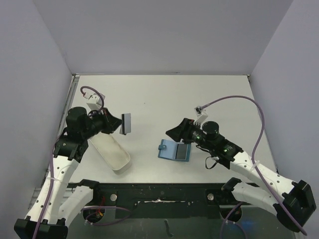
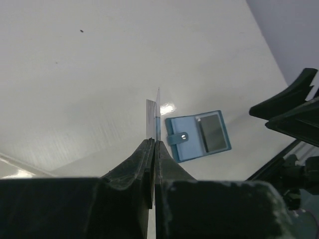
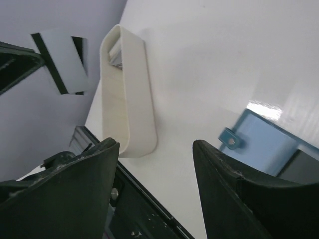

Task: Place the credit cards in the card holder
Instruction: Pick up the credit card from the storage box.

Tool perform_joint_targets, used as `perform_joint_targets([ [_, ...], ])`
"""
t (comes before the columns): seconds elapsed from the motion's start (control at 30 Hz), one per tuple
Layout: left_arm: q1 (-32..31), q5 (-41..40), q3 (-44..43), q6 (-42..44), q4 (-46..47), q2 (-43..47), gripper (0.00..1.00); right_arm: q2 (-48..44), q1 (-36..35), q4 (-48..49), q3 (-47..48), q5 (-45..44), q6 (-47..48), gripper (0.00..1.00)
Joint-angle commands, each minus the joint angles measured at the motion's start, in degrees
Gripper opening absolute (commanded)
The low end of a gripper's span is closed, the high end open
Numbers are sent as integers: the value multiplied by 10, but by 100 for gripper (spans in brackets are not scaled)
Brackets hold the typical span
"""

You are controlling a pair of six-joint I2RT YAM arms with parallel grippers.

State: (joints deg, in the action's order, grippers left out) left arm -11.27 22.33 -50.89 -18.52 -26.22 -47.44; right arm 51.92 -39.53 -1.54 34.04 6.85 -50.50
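Two pale credit cards stand on edge in the air, and my left gripper [image 1: 120, 124] is shut on them above the far end of the tray. In the left wrist view the cards show edge-on, sticking out past the closed gripper [image 2: 153, 141]. The teal card holder [image 1: 171, 149] lies open on the table, its strap tab toward the left, with a dark card [image 1: 183, 151] in its right half. My right gripper [image 1: 172, 133] hovers open well above the holder's far edge. Nothing is between its fingers. In the right wrist view that gripper [image 3: 155, 143] frames bare table, with the holder [image 3: 264, 142] at the right.
A long white oblong tray [image 1: 110, 151] lies diagonally under the left arm, near the table's front edge [image 1: 159, 185]. A pale item [image 3: 115, 52] sits in its far end. White walls enclose the table on three sides.
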Motion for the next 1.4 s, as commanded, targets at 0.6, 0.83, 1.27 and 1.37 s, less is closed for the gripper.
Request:
perform_joint_targets([
  [0.6, -21, 143, 187, -352, 455, -3, 0, 232, -49, 391, 80, 68, -151, 81],
  [0.83, -126, 51, 217, -365, 550, -91, 0, 156, -37, 289, 32, -5, -127, 76],
  [1.27, -196, 49, 182, -329, 566, -161, 0, 16, -26, 90, 0, -26, -37, 74],
  [1.37, -201, 84, 185, -339, 567, -144, 0, 7, -25, 92, -5, -3, -34, 69],
])
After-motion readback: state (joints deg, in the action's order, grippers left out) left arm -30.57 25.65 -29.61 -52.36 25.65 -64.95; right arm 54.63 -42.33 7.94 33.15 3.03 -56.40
